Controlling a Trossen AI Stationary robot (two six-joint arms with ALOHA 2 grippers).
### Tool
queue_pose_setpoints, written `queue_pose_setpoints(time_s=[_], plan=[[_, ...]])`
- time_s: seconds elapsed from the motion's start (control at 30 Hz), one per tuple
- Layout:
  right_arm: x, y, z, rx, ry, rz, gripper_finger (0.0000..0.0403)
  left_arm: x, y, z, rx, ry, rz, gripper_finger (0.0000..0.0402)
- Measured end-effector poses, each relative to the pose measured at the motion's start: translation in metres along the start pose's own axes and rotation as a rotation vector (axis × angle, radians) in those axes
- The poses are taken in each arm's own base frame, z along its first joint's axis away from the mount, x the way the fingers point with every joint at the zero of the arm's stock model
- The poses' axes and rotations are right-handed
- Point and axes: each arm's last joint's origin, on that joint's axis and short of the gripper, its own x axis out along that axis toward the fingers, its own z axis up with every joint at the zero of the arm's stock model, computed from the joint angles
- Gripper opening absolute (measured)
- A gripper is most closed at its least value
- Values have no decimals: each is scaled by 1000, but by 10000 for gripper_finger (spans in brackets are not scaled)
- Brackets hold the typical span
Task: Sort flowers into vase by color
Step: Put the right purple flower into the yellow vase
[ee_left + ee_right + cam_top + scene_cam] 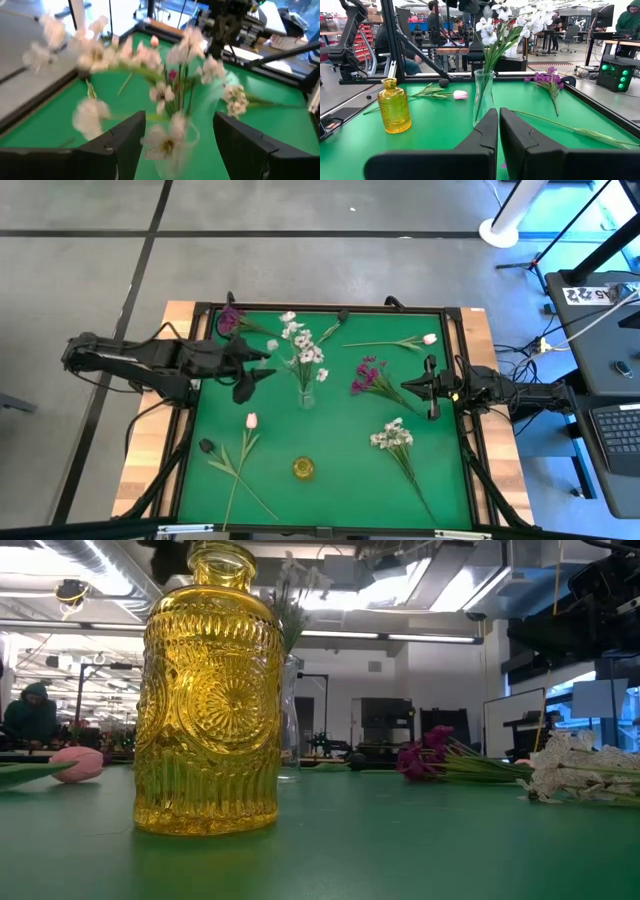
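Pincer on the left arm (252, 375): dark fingers (125, 145) spread wide, nothing between them, hovering just beside the tall clear glass vase (306, 394) on its left side, at the level of the white blossom spray (300, 342) standing in that vase. Left wrist view looks straight into those blossoms, blurred, green stalks running down between the two fingers. Right-arm pincer (421, 386) sits at the right edge of the green table mat (340, 450), fingers (485, 135) pressed together, holding nothing, pointed across the table toward the clear vase. Flowers lying loose on the mat: magenta-purple cluster stem (370, 375) just left of the right pincer; white blossom spray with long green stalk (393, 438) toward the front right; pale pink tulip bud on a stalk (428, 339) at the back right; second magenta-purple cluster (232, 319) at the back left corner, near the left arm; pink-white tulip bud (251, 420) front left with its stalk running toward the front edge; a dark-headed stem (207, 447) beside it, the stalks crossing. Small yellow ribbed glass bottle vase (304, 469) stands upright at front centre, well apart from both pincers; can't tell from the low view whether anything is in it.
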Motion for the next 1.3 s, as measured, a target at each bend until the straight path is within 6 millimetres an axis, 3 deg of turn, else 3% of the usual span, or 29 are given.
queue_pose_setpoints(time_s=[0.13, 0.33, 0.63, 0.83, 1.3], plan=[[0, 0, 0, 0, 0, 0, 19, -8, 5, -10, -4, 76, 52, 227], [0, 0, 0, 0, 0, 0, 19, -13, 19, -25, 4, 155, 304, 227], [0, 0, 0, 0, 0, 0, 19, -18, 37, -30, -70, 87, 612, 227], [0, 0, 0, 0, 0, 0, 19, -8, 35, -25, -174, 103, 515, 227], [0, 0, 0, 0, 0, 0, 19, 11, 17, -17, -47, 113, 330, 227]])
